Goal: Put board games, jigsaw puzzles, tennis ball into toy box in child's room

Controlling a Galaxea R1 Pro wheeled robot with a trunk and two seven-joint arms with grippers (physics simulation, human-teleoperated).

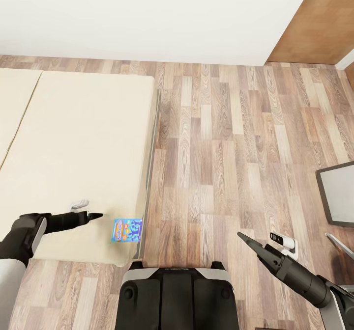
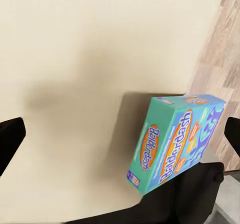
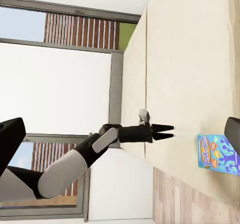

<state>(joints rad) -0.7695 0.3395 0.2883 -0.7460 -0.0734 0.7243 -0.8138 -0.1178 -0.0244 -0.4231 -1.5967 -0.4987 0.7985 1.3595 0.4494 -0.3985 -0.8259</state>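
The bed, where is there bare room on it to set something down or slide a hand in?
Nearly all of the bed's beige mattress is bare, from the wall side down to the left gripper. The one occupied spot is the near corner by the floor-side edge, where the blue board game lies, with the gripper beside it. A gap separates gripper and box.

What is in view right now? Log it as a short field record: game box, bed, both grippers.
game box: blue Balderdash board game, lying flat near the bed's corner
bed: beige mattress, grey frame
left gripper: over the mattress, beside the box, apart from it, holding nothing
right gripper: over the wood floor, holding nothing
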